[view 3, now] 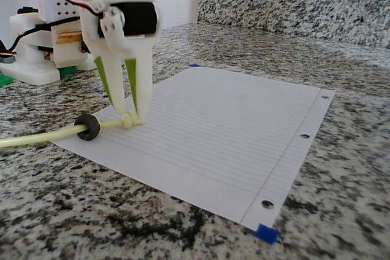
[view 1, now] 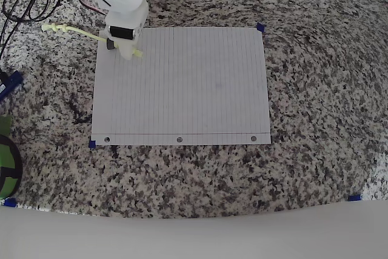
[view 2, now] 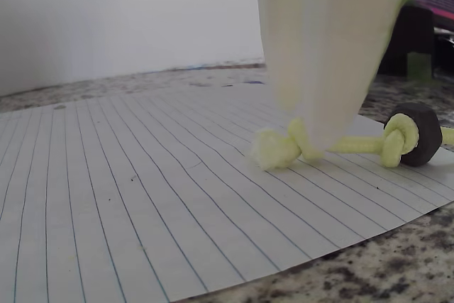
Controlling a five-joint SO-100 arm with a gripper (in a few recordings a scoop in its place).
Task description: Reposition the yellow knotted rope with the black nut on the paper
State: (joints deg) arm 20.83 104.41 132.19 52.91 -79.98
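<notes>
Rope [view 1: 79,31] trails off the paper's [view 1: 182,83] left edge onto granite, nut [view 3: 89,127] sitting right at that edge. Gripper [view 3: 130,115] pinches the rope's knotted end, just on the sheet. Risk: a thin cord could slip free mid-drag, or the nut snags the paper edge and shifts it. Black cables [view 1: 21,4] lie far left, clear.

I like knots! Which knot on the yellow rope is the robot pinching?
The end knot lying on the paper, where the gripper meets the yellow rope. The other end knot lies out on the granite counter.

Speckled granite counter [view 1: 315,89] carries the paper [view 1: 194,89], taped flat.
</notes>
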